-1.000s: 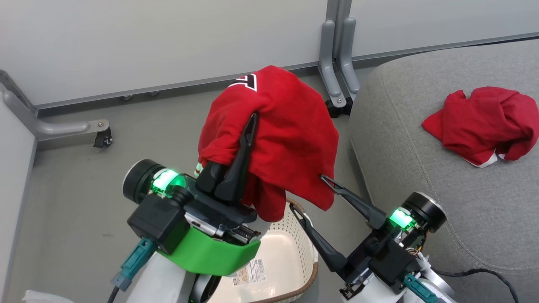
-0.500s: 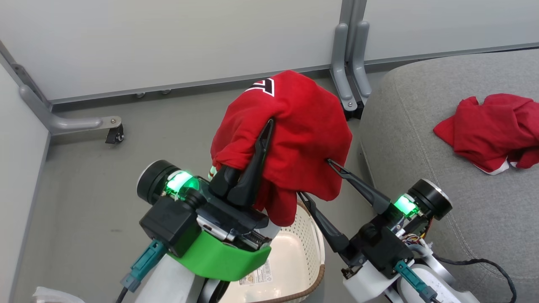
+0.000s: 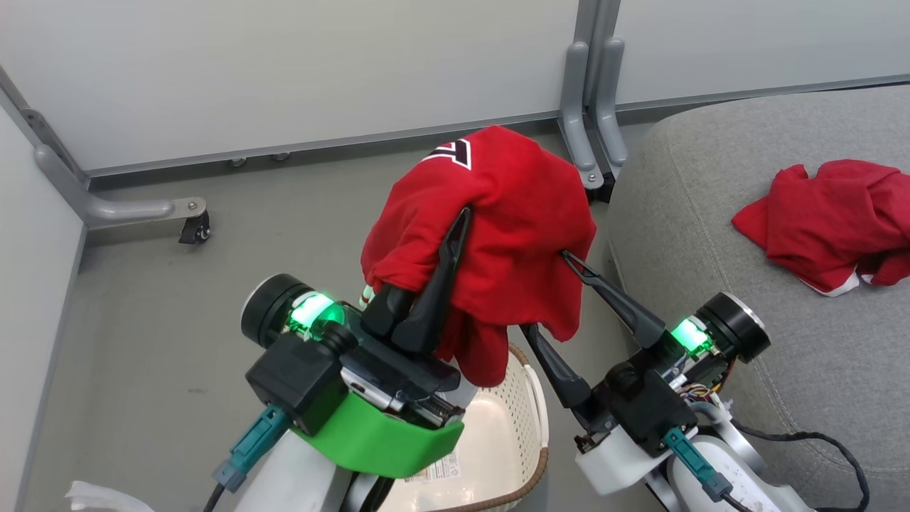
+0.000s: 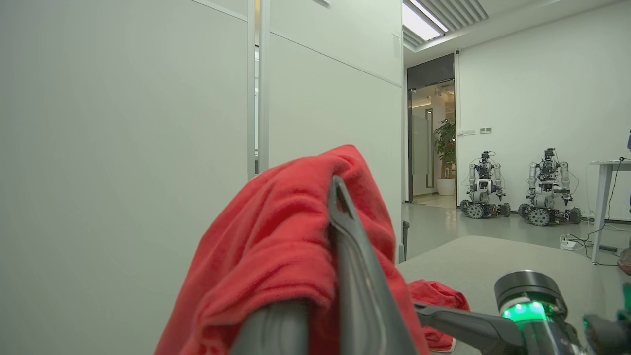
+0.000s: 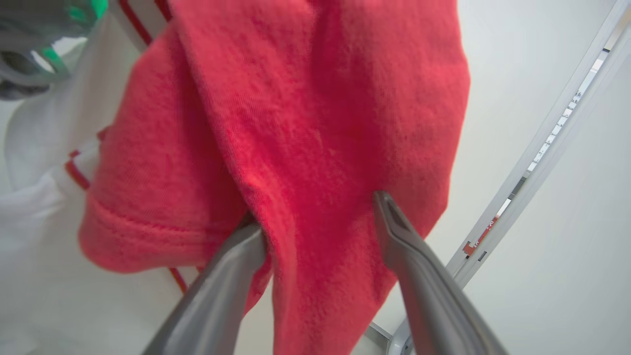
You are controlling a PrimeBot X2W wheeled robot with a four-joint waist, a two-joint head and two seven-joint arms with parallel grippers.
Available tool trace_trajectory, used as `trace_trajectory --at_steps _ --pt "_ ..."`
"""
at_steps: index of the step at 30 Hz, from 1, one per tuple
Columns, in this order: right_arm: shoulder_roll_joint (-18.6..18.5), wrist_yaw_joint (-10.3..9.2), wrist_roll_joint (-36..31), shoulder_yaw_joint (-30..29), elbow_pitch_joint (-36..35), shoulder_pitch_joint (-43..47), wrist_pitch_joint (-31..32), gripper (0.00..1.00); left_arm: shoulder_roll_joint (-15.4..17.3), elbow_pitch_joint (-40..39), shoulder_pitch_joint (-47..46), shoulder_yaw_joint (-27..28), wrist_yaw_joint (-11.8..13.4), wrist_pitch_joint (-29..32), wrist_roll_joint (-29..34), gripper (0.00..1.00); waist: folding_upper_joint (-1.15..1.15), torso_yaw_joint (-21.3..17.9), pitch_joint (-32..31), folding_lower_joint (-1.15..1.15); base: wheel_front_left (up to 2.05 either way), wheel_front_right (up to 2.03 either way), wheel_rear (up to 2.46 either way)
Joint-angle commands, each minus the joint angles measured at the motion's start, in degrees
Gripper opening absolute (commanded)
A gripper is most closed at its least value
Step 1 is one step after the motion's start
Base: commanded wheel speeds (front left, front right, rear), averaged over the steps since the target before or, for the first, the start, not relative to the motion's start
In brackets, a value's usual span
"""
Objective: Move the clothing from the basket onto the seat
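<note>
clothing is split two ways: red jersey [image 3: 512, 235] bunched up in the air above the basket [image 3: 525, 405], other jersey [image 3: 825, 220] crumpled on the seat [image 3: 711, 299] at 3 o'clock. left gripper [image 3: 455, 227] reads clamped on the red jersey, with one dark finger [image 3: 437, 284] lying over the cloth and its mate buried under folds. right gripper [image 3: 546, 291] has its fingers spread wide, straddling the hanging edge at the jersey's 4 o'clock. my right wrist view has a fold dropping between them; can't tell if the tips touch it. the jersey is rumpled, with a black-white lettering patch [image 3: 449, 151] at its 12 o'clock. right wrist view adds white red-striped trim [image 5: 143, 24] at 10 o'clock. left wrist view adds two parked robots [image 4: 485, 185] beyond the seat at 2 o'clock.
</note>
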Motion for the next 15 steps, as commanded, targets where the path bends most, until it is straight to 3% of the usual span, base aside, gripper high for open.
trace_trajectory --at_steps 1,15 --pt "0.15 -0.08 -0.28 -0.14 0.23 -0.84 -0.19 1.00 0.20 -0.01 -0.76 -0.22 -0.18 -0.01 -0.39 0.00 0.00 0.00 0.00 0.00 0.00 0.00 0.00" --pt "1.11 -0.08 -0.53 1.87 2.14 -3.49 -0.19 1.00 0.74 1.38 -0.77 -3.80 -0.18 -0.01 -1.64 0.00 0.00 1.10 -0.22 0.00 0.00 0.00 0.00"
